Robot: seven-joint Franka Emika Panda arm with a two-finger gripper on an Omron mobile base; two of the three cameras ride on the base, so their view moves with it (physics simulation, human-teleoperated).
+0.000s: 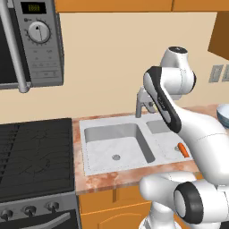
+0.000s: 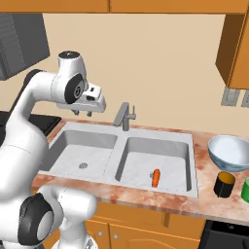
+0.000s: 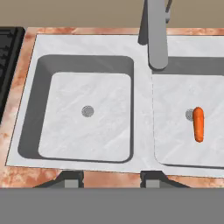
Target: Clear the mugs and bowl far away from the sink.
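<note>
The mugs stand at the right edge of the right base view: the black mug on the table to the right of the sink's front right corner, and the green mug just beside it, cut by the frame edge. The tool hangs in the upper left of that view, above the back rim of the left basin; its two short fingers stand apart with nothing between them. In the hand view the fingertips rise at the bottom edge, spread, over the front rim of the sink. Below the tool lies the left basin with its round drain in the middle. The grey faucet stands at the back, between the two basins. An orange carrot lies in the right basin, next to that basin's drain. The bowl sits on the table at the right of the frame, behind the black mug and near the sink's right rim. A dark stove fills the lower left of the left base view, with a microwave above it.
</note>
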